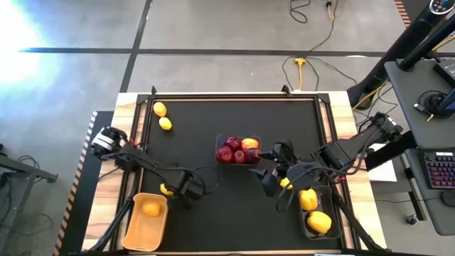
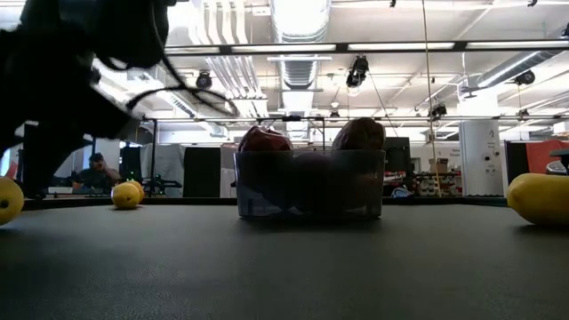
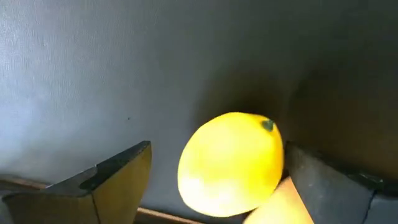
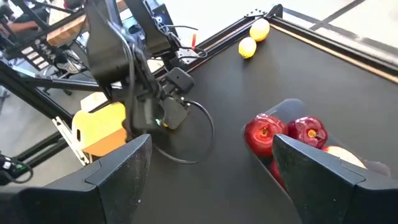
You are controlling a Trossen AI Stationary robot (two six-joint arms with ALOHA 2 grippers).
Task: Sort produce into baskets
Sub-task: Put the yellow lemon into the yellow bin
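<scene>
Lemon (image 3: 231, 163) sits between the left gripper (image 1: 173, 189)'s spread fingers, beside the yellow-orange basket (image 1: 135, 235); whether they touch it is unclear. Right gripper (image 4: 211, 171) is open and empty near the clear basket (image 1: 238, 161), its fingertips in view.

— What kind of place is shown?

— A robotics lab or open industrial workspace is indicated. Exposed ceiling ducts (image 2: 300, 36) and strip lights (image 2: 404, 45) are seen in the low view, over a polished concrete floor (image 1: 213, 28) marked with dark tape lines.

— Anything else?

— A yellow power cable (image 1: 302, 67) is laid beyond the tabletop (image 1: 234, 206), a keyboard (image 1: 442, 171) is set on a desk at the right, and a person (image 2: 92, 172) is seated far behind.
</scene>
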